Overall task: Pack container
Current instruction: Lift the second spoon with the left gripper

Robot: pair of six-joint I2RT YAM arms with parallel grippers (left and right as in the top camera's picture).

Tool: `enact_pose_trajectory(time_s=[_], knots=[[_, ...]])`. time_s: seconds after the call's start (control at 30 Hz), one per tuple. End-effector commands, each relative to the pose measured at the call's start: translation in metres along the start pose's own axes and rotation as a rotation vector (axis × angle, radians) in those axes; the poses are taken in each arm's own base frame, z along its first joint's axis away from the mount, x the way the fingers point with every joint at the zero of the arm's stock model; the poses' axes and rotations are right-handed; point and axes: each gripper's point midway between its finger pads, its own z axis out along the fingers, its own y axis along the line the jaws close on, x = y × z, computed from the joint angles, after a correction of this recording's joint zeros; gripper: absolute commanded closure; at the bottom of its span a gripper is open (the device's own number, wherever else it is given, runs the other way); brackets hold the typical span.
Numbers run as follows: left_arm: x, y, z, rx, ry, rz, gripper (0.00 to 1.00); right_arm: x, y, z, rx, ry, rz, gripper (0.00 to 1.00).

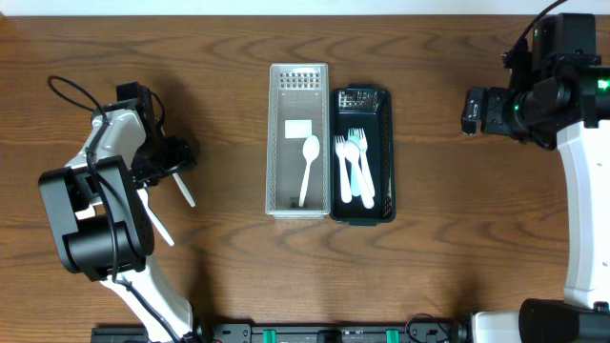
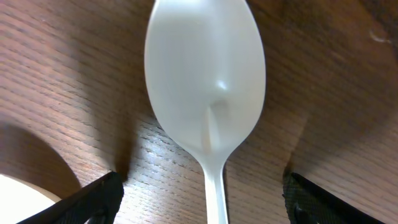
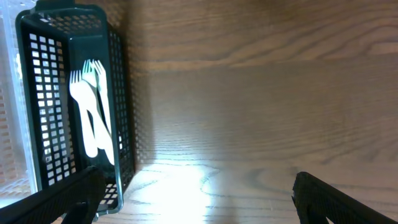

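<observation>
A clear container (image 1: 282, 114) stands mid-table with one white spoon (image 1: 308, 167) in it. A black basket (image 1: 384, 143) beside it holds several white forks (image 1: 353, 167). My left gripper (image 1: 176, 154) is low over the table at the left. In the left wrist view it (image 2: 208, 208) is open, with a white spoon (image 2: 208, 81) lying on the wood and its handle between the two fingers. My right gripper (image 1: 470, 110) is open and empty to the right of the basket. In the right wrist view (image 3: 199, 199) it is above bare wood.
Two white utensil handles (image 1: 184, 189) (image 1: 158, 224) lie on the table by the left arm. A white rounded shape (image 2: 18, 186) shows at the lower left of the left wrist view. The basket (image 3: 121, 93) and forks (image 3: 90, 112) are left of the right gripper.
</observation>
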Motion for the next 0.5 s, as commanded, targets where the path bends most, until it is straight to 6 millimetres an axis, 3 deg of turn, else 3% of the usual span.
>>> enact_pose_trajectory(time_s=[0.0,0.3,0.47], knots=[[0.0022,0.0038,0.0059,-0.030,0.012,0.010,0.15,0.0014,0.0013,0.0025,-0.019,0.012,-0.003,0.01],[0.0023,0.0035,0.0059,-0.029,0.013,0.010,0.17,0.0013,0.0012,0.0025,-0.019,0.011,-0.007,0.01],[0.0023,0.0034,0.0059,-0.028,0.013,0.010,0.39,0.0021,0.0011,0.0025,-0.018,0.015,-0.007,0.01]])
